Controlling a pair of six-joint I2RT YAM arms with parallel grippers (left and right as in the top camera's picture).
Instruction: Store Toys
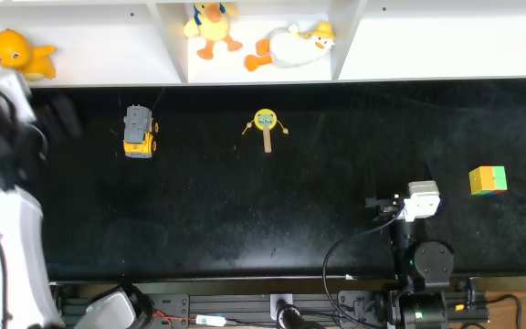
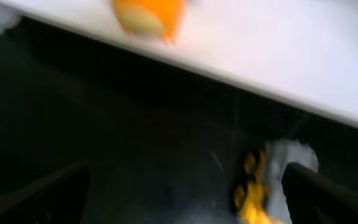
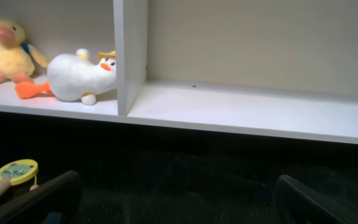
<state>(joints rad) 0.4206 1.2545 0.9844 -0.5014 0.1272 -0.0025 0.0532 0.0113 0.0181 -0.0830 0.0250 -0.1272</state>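
Observation:
An orange toy (image 1: 21,52) sits in the shelf's left compartment, seen blurred in the left wrist view as well (image 2: 148,15). A yellow duck plush (image 1: 212,26) and a white goose (image 1: 290,46) share the middle compartment. On the black table lie a yellow-grey toy truck (image 1: 139,132), a small rattle drum (image 1: 265,127) and a coloured cube (image 1: 488,180). My left gripper (image 2: 185,208) is open and empty at the far left, just before the shelf, with the truck (image 2: 260,186) beside it. My right gripper (image 3: 179,211) is open and empty, raised near the front edge, facing the shelf.
The white shelf (image 1: 427,64) runs along the table's back edge; its right compartment (image 3: 260,106) holds nothing. A divider wall (image 3: 129,56) separates it from the middle one. The right arm (image 1: 420,203) stands left of the cube. Cables lie along the front edge.

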